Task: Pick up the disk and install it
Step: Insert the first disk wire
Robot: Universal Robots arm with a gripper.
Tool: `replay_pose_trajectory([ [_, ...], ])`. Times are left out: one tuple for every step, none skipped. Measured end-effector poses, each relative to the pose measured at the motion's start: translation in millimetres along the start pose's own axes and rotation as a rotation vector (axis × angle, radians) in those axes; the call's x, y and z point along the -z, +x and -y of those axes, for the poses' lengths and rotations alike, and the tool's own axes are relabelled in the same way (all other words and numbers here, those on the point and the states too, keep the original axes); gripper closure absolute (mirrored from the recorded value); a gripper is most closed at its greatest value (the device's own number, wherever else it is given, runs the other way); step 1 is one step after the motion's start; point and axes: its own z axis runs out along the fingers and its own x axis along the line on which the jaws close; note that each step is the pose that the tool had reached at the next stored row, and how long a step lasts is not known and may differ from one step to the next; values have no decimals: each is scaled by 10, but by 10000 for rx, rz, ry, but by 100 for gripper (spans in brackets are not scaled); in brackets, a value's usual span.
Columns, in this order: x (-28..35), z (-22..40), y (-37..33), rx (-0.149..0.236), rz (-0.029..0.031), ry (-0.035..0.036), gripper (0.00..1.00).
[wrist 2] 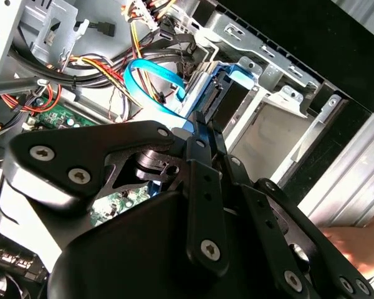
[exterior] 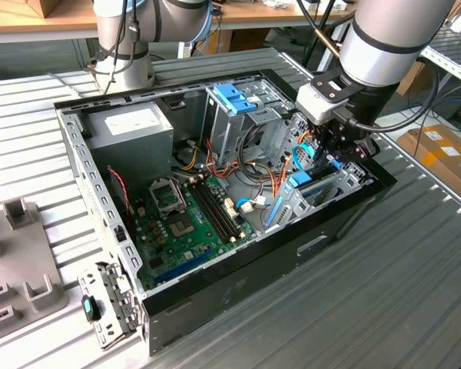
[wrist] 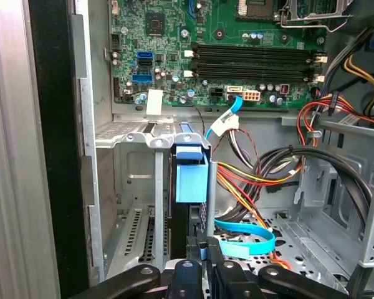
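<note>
One gripper (wrist 2: 207,124) reaches down into the open case, its fingers drawn nearly together at the near end of the disk (wrist: 191,180). Whether a thin part of the rail is pinched between them cannot be told. The disk stands on edge in the low drive bay (wrist: 134,134), at the end of the case on the exterior view's right, with its blue rail uppermost and its dark body below. This on-edge pose probably lets the rails run along the bay's metal guides. Just beside the bay, a flat light-blue cable (wrist: 246,240) and a bundle of coloured wires (wrist: 262,180) curve off to one side, which appears to leave the slot free. Farther in lies the motherboard (wrist: 237,37), flat on the case floor. Beyond it, in the exterior view, rise the tall metal cage with its blue bracket (exterior: 234,98) and the power supply (exterior: 134,127). The case (exterior: 238,284) rests on its side on the slatted table (exterior: 353,307) with its panel off, presumably so the arm can enter from above.
</note>
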Motion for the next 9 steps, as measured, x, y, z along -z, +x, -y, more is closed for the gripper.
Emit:
replay_pose_trajectory([
  [0,0,0,0,-1,0,84],
  [0,0,0,0,-1,0,84],
  [0,0,0,0,-1,0,84],
  [-3,1,0,0,1,0,84],
  [-9,8,1,1,2,0,84],
  [-9,8,1,1,1,0,84],
  [-9,8,1,1,-1,0,84],
  [-24,5,1,-1,5,1,84],
  [-36,2,2,0,1,0,84],
])
